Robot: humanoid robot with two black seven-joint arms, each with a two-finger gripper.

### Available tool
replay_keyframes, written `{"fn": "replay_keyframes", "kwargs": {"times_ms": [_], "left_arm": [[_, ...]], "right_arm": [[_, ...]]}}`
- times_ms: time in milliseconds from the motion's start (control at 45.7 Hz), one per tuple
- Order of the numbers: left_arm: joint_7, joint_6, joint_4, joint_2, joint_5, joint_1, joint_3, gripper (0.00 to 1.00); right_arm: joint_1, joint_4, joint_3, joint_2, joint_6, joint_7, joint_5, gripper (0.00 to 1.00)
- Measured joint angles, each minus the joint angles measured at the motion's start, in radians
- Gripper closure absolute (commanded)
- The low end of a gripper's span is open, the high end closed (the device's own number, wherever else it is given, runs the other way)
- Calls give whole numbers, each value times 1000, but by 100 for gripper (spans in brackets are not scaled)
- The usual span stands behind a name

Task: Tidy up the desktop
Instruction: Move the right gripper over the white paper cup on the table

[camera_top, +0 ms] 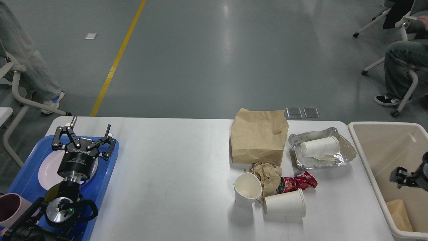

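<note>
Two end effectors over one bench [174, 167], white and wide, spanning the view between a blue tray at the left edge and a cream bin at the right edge.

Left end effector [83, 137]: fingers spread wide, nothing between them, poised above the blue tray [110, 167] and the pale plate [45, 172] lying in it. Pink mug [8, 209] just behind and outboard of it, at the tray's near corner. Crockery kept together on this side, presumably as things to keep rather than discard.

Right end effector [406, 177]: dark, partly cut off at the view's edge, held over the open bin [357, 134]; impossible to tell how far open, but holding nothing. Brownish scrap [399, 214] already lying in the bin below it, suggesting the bin as the place for rubbish.

Litter clustered inboard of the right end effector, well apart from the left one:
- brown paper bag [259, 137], flat;
- foil sheet [344, 150] with one paper cup [320, 146] on its side upon it;
- crumpled brown paper [267, 172];
- crushed red drink can;
- upright dented cup [247, 190] and toppled cup [285, 203], both close to the crumpled paper.

Nearness of this heap to the bin likely favours the right arm for clearing; most of the task judged not yet done.
</note>
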Motion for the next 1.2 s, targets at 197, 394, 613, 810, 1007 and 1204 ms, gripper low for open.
{"fn": "replay_keyframes", "kwargs": {"times_ms": [197,394,613,810,1007,1204], "left_arm": [[0,0,0,0,0,1,0,4],[0,0,0,0,0,1,0,4],[0,0,0,0,0,1,0,4],[0,0,0,0,0,1,0,4],[0,0,0,0,0,0,1,4],[0,0,0,0,0,1,1,4]], "right_arm": [[274,163,-67,161,169,3,7,0],[550,347,-101,239,172,11,68,0],[771,488,-65,333,129,70,216,1],[792,500,-125,474,104,299,207,1],[774,497,-126,486,104,279,162,1],[708,483,-41,481,87,168,153,0]]}}
